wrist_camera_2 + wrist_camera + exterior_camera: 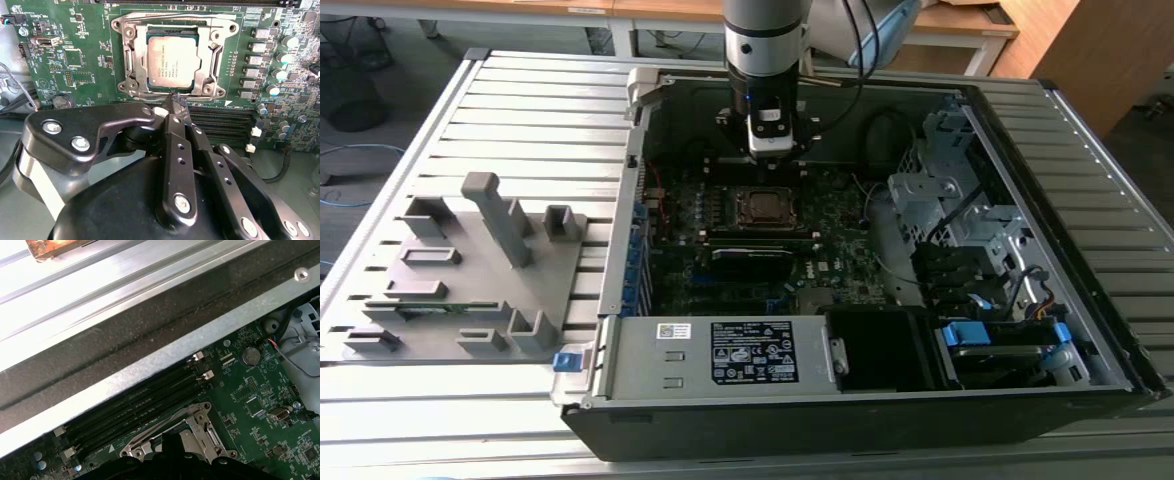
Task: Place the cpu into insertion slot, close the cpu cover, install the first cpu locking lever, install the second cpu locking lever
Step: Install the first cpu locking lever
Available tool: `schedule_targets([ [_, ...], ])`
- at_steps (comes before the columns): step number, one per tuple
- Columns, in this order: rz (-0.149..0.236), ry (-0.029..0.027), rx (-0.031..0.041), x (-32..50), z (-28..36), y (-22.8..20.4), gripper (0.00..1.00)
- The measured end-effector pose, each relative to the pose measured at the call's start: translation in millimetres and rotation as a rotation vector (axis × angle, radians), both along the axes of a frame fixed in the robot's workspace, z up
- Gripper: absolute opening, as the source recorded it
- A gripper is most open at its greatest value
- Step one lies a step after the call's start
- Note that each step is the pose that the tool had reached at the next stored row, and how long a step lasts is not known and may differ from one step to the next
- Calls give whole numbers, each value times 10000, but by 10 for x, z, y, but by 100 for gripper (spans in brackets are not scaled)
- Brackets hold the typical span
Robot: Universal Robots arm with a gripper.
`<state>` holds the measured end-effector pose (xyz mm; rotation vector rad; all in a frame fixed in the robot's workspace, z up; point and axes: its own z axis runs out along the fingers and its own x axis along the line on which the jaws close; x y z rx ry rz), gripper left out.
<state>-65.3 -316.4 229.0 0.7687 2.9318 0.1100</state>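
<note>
Fingertips of my end effector (172, 107) look pinched nearly together in the second wrist view, their tips right at the near edge of the cpu cover (172, 25), by a thin wire lever running along that edge; I cannot tell whether they actually grip it. The cpu (172, 62) sits flat in the insertion slot (145, 57), its dull silver top showing through the cover's square window, and the cover frame lies down over it. On the green motherboard (75, 60), a row of long black memory slots (220, 122) runs just beside the socket on the end effector's side.

From the exterior view, my arm (765, 40) hangs straight down into the open computer case (1067, 300), with the end effector (771, 150) just above the socket (761, 205). The case rests on a slatted metal bench (520, 90). A grey plastic fixture tray (467, 270) lies on the bench at the exterior view's left, right beside the case.
</note>
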Motion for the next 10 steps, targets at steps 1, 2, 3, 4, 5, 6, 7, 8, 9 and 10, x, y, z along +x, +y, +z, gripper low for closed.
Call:
schedule_targets([
  [1,0,6,0,0,0,0,11],
  [2,1,17,1,1,-1,0,11],
  [3,2,39,1,1,-1,0,11],
  [4,1,53,0,0,-1,0,11],
  [5,0,52,0,0,-1,0,11],
  [6,0,54,0,0,-1,0,11],
  [7,0,55,0,0,-1,0,11],
  [8,0,55,0,0,-1,0,11],
  [9,0,56,-1,0,-1,0,11],
  [10,0,56,0,0,-1,0,11],
])
